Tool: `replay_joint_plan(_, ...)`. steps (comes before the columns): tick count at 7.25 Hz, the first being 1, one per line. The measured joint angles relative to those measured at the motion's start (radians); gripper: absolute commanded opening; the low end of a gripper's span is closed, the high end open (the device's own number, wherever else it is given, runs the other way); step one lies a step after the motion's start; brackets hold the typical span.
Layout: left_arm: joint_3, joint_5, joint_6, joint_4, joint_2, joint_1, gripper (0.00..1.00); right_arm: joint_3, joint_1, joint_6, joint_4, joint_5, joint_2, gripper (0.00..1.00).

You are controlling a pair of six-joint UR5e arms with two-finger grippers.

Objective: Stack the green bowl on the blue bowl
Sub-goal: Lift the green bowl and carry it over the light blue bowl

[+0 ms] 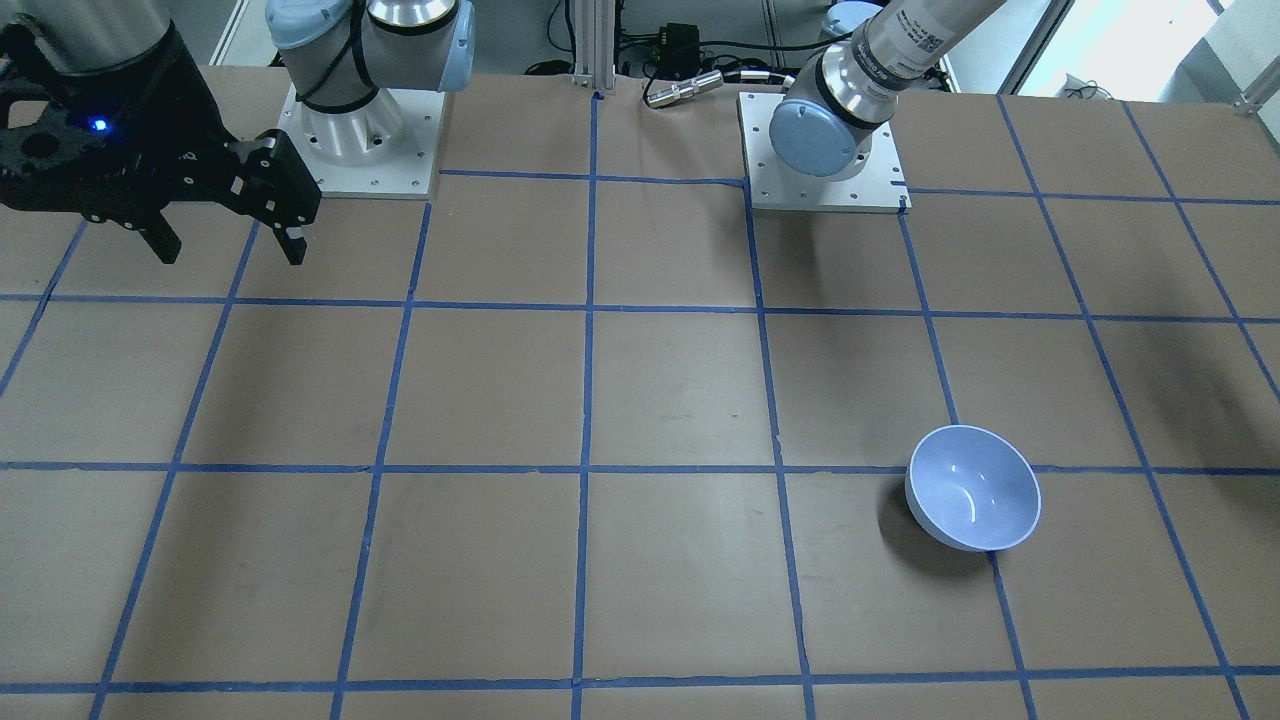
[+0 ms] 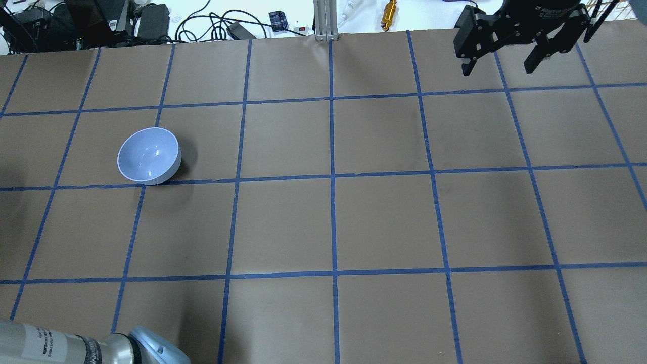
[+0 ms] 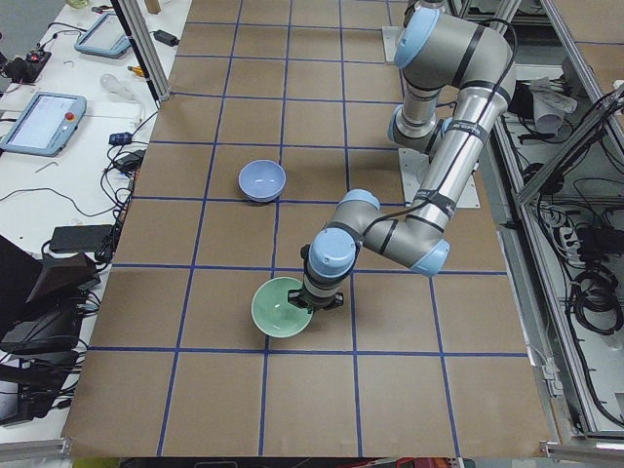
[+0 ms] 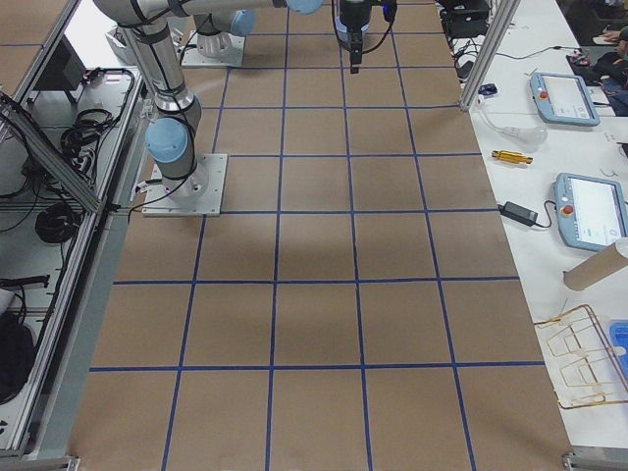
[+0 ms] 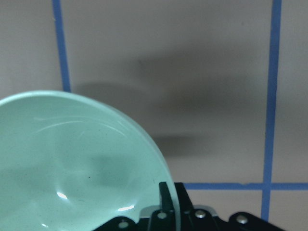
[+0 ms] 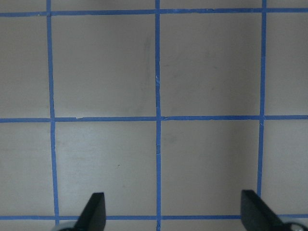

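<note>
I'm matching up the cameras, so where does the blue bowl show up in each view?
Exterior front-facing: blue bowl in the lower right.
Overhead exterior: bowl left of centre, upper half.
Exterior left: bowl in the upper half, left of centre.
Exterior right: not in it.
Left wrist: not in it.
Right wrist: not in it.
Shared landmark: the blue tape line running against the bowl.

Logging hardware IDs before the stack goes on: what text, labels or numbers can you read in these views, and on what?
The body of the right gripper, overhead view: no readable print.
The label on the left arm: printed lines, too small to read.
The tablets beside the table: screens too small to read.
The green bowl and the blue bowl: no text.
</note>
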State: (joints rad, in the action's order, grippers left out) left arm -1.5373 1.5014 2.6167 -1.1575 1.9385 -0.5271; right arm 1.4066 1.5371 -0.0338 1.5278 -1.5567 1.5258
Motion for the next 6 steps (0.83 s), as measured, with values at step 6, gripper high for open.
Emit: replay_joint_plan(6,-0.08,-0.007,-0.449,-0.158,-0.151,-0.489,0.0,0.0,0.0,0.001,0.0,0.001,-0.001,1.0)
